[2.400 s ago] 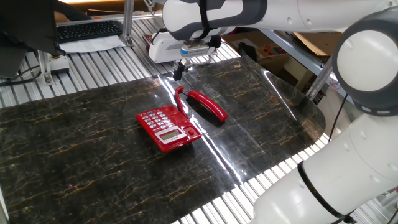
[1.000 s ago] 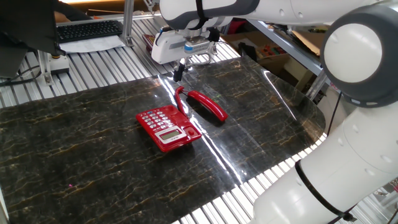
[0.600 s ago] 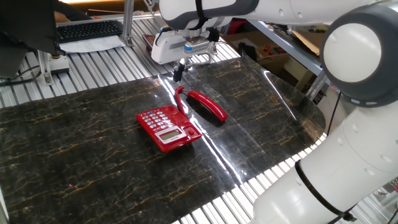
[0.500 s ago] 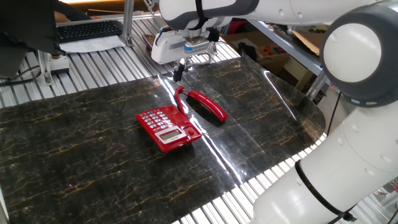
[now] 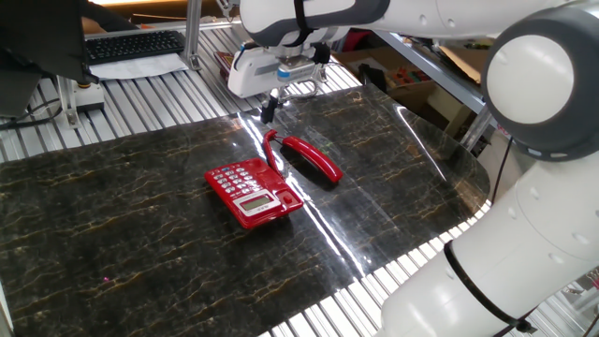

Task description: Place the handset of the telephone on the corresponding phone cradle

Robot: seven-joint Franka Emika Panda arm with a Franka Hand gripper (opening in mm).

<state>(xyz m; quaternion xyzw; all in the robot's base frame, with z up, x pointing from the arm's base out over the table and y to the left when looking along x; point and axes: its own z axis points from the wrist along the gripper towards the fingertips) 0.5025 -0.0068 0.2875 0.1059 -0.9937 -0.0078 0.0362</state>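
Note:
The bright red telephone [image 5: 245, 191] with white-grey keys and a small grey display lies on the dark marbled mat. Its cradle strip [image 5: 287, 190] on the right side is bare. The red handset [image 5: 313, 159] lies flat on the mat just right of and behind the base, joined to it by a red cord [image 5: 271, 149]. My gripper [image 5: 270, 107] hangs above the mat's far edge, behind the handset and apart from it. Its dark fingers show as one narrow shape, close together, with nothing between them.
The mat [image 5: 140, 243] covers a slatted metal table [image 5: 159, 89]. A black keyboard [image 5: 133, 44] lies at the back left. A cardboard box [image 5: 412, 84] stands at the back right. My white arm [image 5: 524, 225] fills the right side.
The arm's upper links shifted slightly left since 2.4 s ago. The gripper, handset and telephone have stayed put over the last second.

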